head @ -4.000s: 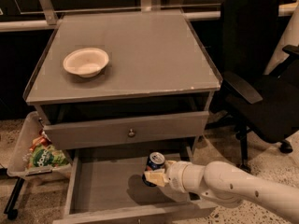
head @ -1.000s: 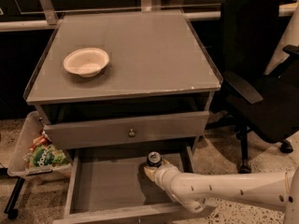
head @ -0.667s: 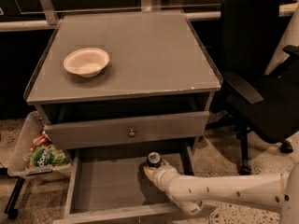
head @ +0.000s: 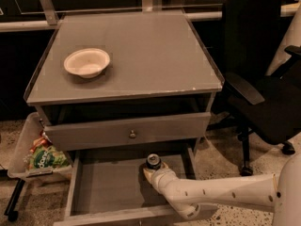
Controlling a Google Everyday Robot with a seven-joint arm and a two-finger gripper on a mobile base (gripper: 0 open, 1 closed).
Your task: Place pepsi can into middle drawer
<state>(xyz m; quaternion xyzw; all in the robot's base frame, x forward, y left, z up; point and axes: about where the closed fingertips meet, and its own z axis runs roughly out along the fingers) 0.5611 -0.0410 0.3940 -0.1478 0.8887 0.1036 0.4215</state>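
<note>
My claw (head: 151, 172) is low in the middle drawer (head: 108, 187), against the pepsi can (head: 153, 161); grip unclear.

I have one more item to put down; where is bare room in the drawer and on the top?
In the drawer, the floor left of the can is bare up to the left wall. Its back right is crowded: the can, the gripper at it, and the arm crossing the front right. On the top, all right of the bowl is bare.

White tubular arm (head: 225, 191) with rounded elbow (head: 189, 211), cream end effector (head: 153, 172) low in the middle drawer (head: 106, 187)
</note>
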